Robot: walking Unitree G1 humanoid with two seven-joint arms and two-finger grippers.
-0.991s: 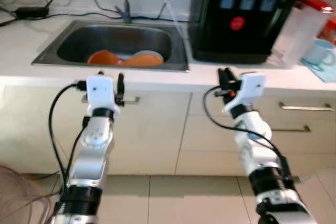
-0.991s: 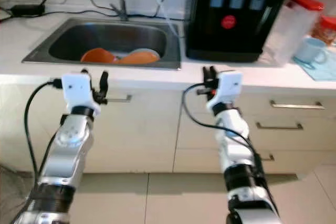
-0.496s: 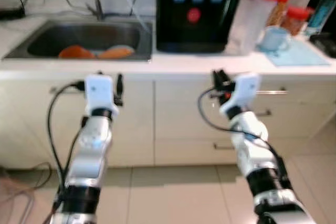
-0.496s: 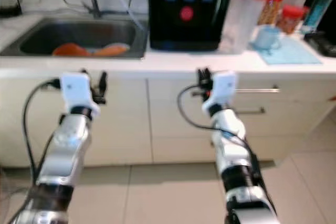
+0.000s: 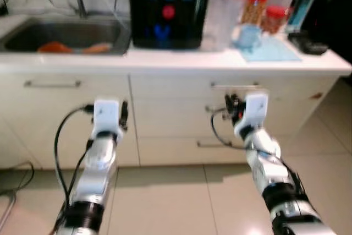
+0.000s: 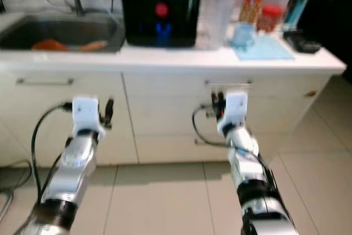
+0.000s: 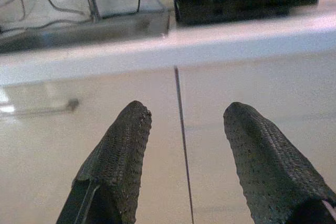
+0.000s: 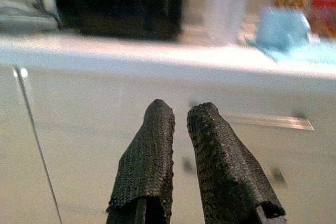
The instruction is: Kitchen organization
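Both arms are reaching forward at cabinet height in front of a white tabletop that is running across the far side of the scene. The left claw is hovering before the cream cabinet doors, its two black fingers standing well apart with nothing between them. The right claw is pointing at the drawer fronts below the tabletop, its fingers nearly together with only a thin gap and gripping nothing.

On the tabletop, a black water dispenser is standing near the middle. To its left, a steel sink is holding orange dishes. To the dispenser's right, a clear pitcher with a red lid is standing just beside it, with a pale blue cup resting on a blue mat. Farther back, two red-lidded jars and a teal bottle are standing near the wall. Pale floor tiles are lying beneath the arms.
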